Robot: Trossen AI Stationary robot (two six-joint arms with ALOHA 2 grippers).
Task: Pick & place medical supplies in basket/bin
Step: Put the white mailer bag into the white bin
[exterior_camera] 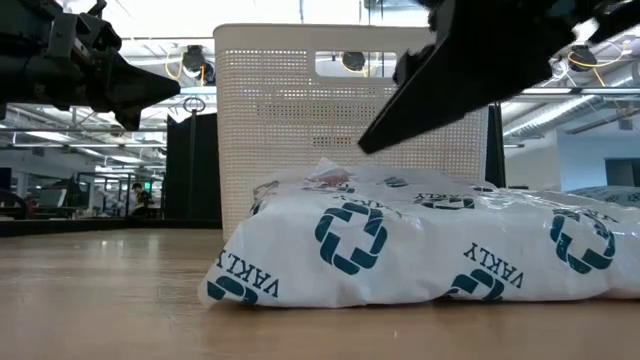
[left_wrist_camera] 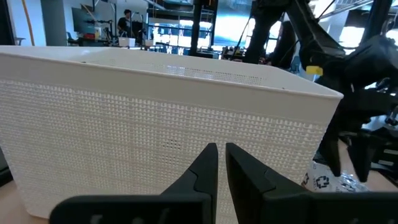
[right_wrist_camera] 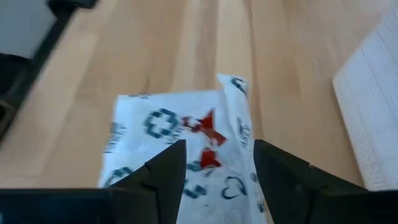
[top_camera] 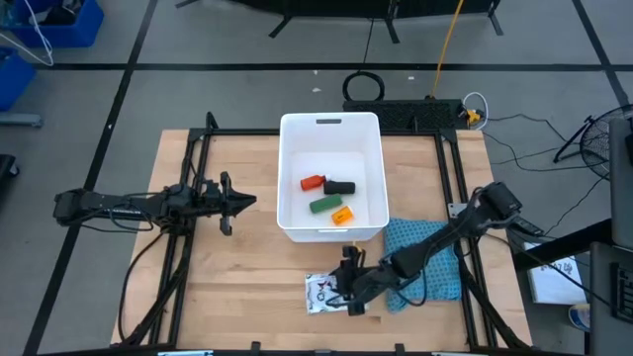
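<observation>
The white bin [top_camera: 293,148] stands at the table's middle, toward the far edge. On its floor lie a red piece [top_camera: 313,182], a black one [top_camera: 339,187], a green one [top_camera: 322,205] and an orange one [top_camera: 342,214]. The flat white pouch [top_camera: 324,294] with dark and red print lies on the table near the front edge. My right gripper [top_camera: 348,282] is open just above the pouch [right_wrist_camera: 161,124], fingers pointing down over its right part. My left gripper [top_camera: 232,203] is shut and empty, left of the bin, pointing at its wall [left_wrist_camera: 124,112].
A teal-blue textured cloth [top_camera: 427,259] lies on the table right of the pouch, under my right arm. Black frame rails [top_camera: 188,227] run along the table's left and right sides. Bare wood lies between my left gripper and the pouch.
</observation>
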